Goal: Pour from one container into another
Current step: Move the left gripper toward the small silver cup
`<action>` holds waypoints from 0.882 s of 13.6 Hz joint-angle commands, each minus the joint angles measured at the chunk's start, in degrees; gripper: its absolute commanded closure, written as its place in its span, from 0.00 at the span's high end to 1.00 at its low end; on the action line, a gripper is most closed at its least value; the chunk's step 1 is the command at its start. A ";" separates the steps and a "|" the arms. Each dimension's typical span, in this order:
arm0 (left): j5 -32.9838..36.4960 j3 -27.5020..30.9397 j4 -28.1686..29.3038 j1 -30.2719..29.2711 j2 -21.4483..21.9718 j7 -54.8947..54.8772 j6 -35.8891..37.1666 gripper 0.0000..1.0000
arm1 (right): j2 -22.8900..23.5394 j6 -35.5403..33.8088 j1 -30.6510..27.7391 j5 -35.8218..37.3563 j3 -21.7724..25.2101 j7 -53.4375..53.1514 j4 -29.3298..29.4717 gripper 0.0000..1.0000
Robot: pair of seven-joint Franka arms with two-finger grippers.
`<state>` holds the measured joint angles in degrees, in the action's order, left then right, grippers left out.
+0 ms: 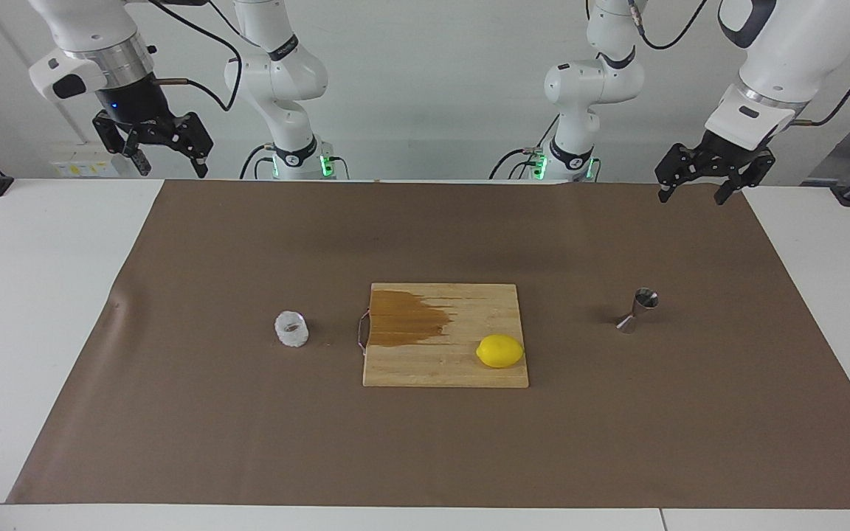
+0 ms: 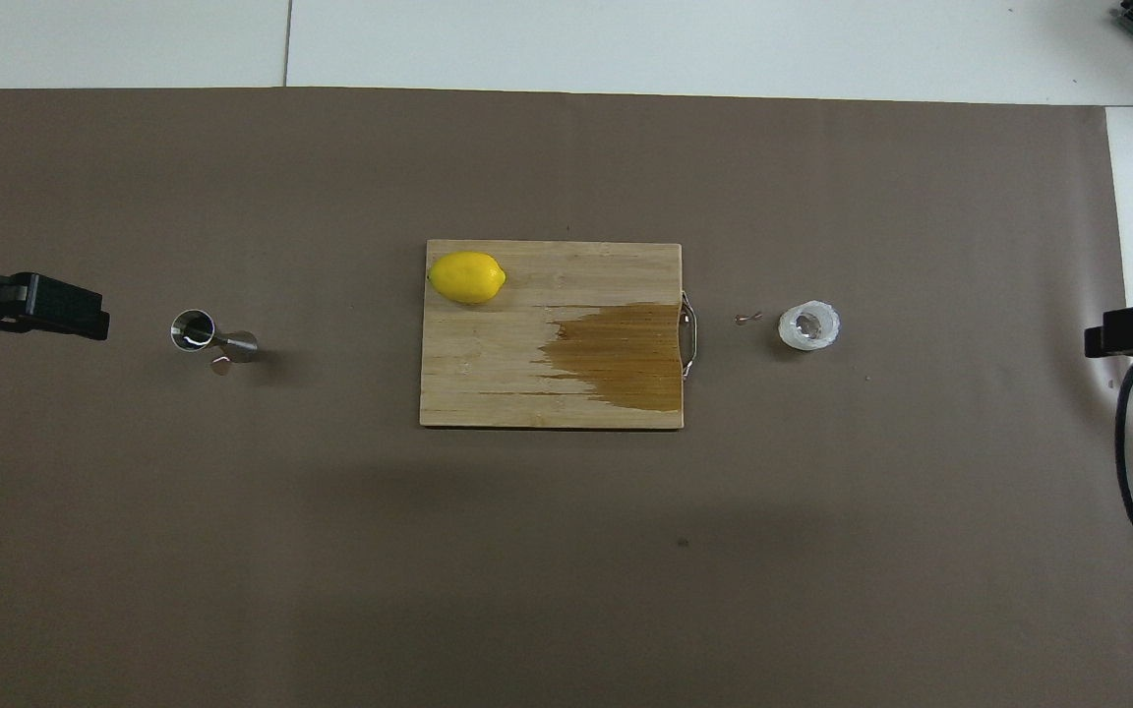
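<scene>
A squat whitish glass cup [image 1: 291,328] [image 2: 808,325] stands on the brown mat beside the cutting board, toward the right arm's end. The steel hourglass jigger [image 1: 639,310] [image 2: 208,334] stands upright on the mat toward the left arm's end. My right gripper [image 1: 173,169] hangs open, high above the mat's end on its own side, with nothing in it. My left gripper [image 1: 692,198] hangs open and empty over the mat at its own end. In the overhead view only one finger [image 2: 65,313] of the left gripper and part of the right one show at the edges.
A wooden cutting board [image 1: 484,310] [image 2: 488,364] with a dark wet stain and a wire handle lies mid-mat between cup and jigger. A yellow lemon [image 1: 499,351] [image 2: 467,277] sits on its corner. The brown mat [image 1: 425,442] covers most of the white table.
</scene>
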<state>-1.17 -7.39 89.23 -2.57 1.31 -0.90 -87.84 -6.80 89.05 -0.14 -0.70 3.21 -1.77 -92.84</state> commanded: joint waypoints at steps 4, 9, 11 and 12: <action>0.46 0.36 0.85 0.19 0.79 -0.41 0.65 1.00 | -0.67 -0.64 -0.39 -0.71 -0.22 -0.87 -0.50 1.00; 0.11 0.63 6.89 -0.33 4.12 0.20 -0.31 1.00 | -0.67 -0.64 -0.39 -0.71 -0.22 -0.87 -0.50 1.00; 0.11 0.63 10.16 -0.25 5.54 0.20 -1.10 1.00 | -0.67 -0.55 -0.39 -0.71 -0.22 -0.87 -0.50 1.00; 0.02 0.63 10.78 -0.25 5.98 0.29 -1.36 1.00 | -0.67 -0.64 -0.39 -0.71 -0.22 -0.87 -0.50 1.00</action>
<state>-1.17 -6.90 95.47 -2.65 3.78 -0.85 -87.88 -6.80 89.05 -0.14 -0.70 3.21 -1.77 -92.84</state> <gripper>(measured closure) 0.000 0.000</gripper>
